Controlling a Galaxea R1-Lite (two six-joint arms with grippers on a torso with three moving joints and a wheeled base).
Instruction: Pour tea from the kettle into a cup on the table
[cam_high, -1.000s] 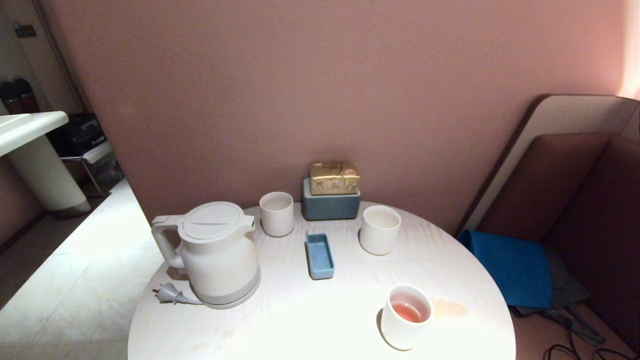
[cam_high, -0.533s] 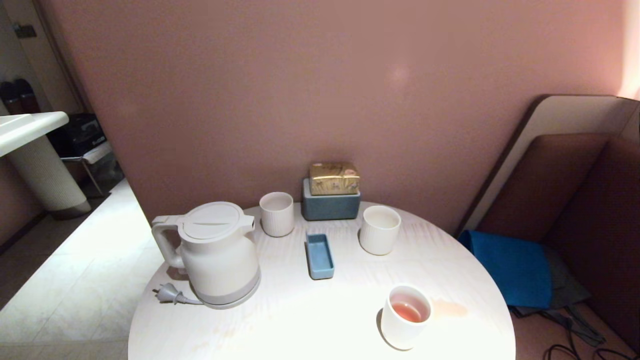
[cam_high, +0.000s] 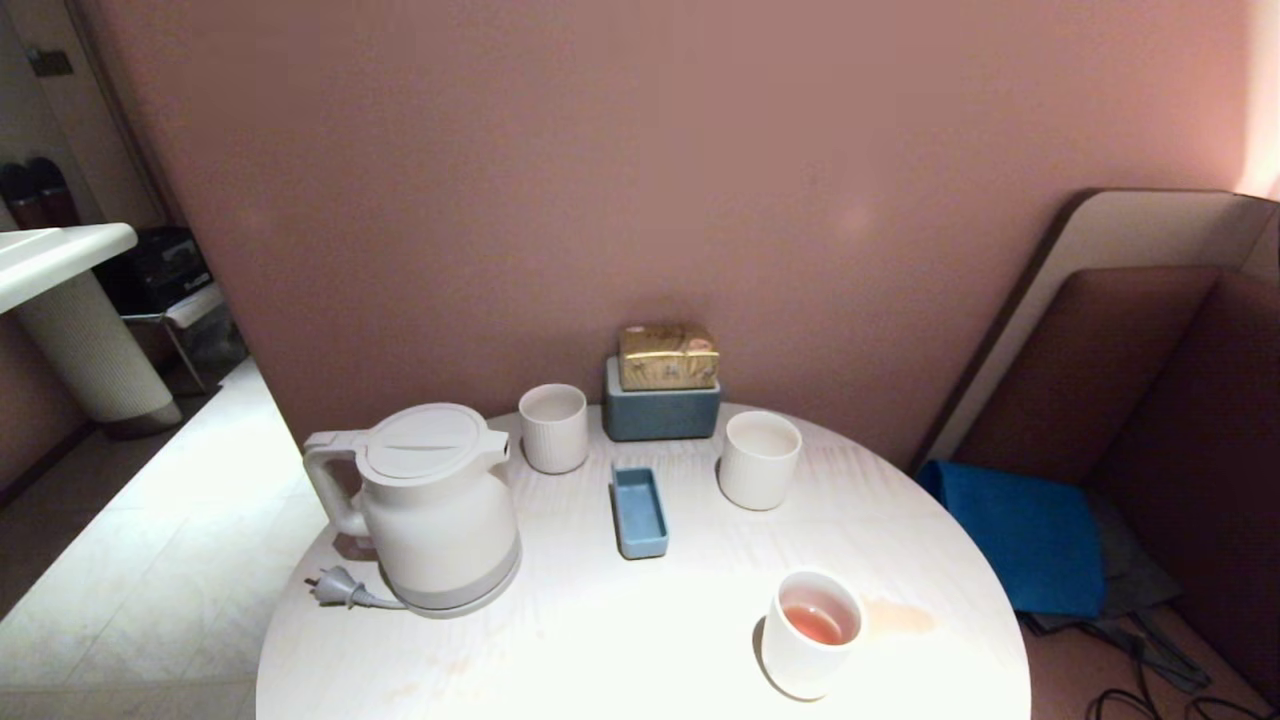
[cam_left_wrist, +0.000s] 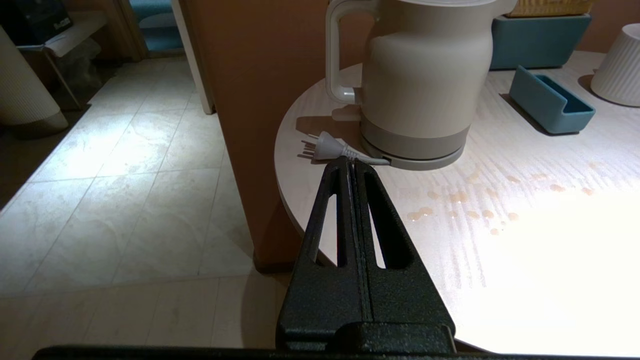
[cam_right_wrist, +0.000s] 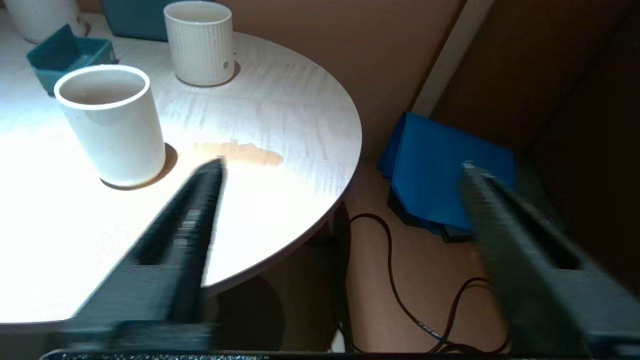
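The cream kettle (cam_high: 430, 505) stands on its grey base at the table's (cam_high: 600, 650) left side, lid shut, with its plug (cam_high: 333, 586) lying beside it. A ribbed white cup (cam_high: 760, 460) stands empty at the back right. Tea (cam_high: 815, 625) fills the bottom of a smooth white cup (cam_high: 808, 640) near the front edge. My left gripper (cam_left_wrist: 350, 162) is shut on nothing, its tips near the plug (cam_left_wrist: 322, 146) and low in front of the kettle (cam_left_wrist: 425, 75). My right gripper (cam_right_wrist: 342, 167) is open and blurred, off the table's right edge, beside the smooth cup (cam_right_wrist: 112, 130).
A narrower ribbed cup (cam_high: 553, 428), a small blue tray (cam_high: 638, 512) and a blue box with a gold pack (cam_high: 662, 395) stand at the back. A tea puddle (cam_right_wrist: 240, 152) and drops (cam_left_wrist: 470, 200) wet the top. Blue cloth (cam_right_wrist: 440, 170) and cables (cam_right_wrist: 390, 270) lie on the bench seat to the right.
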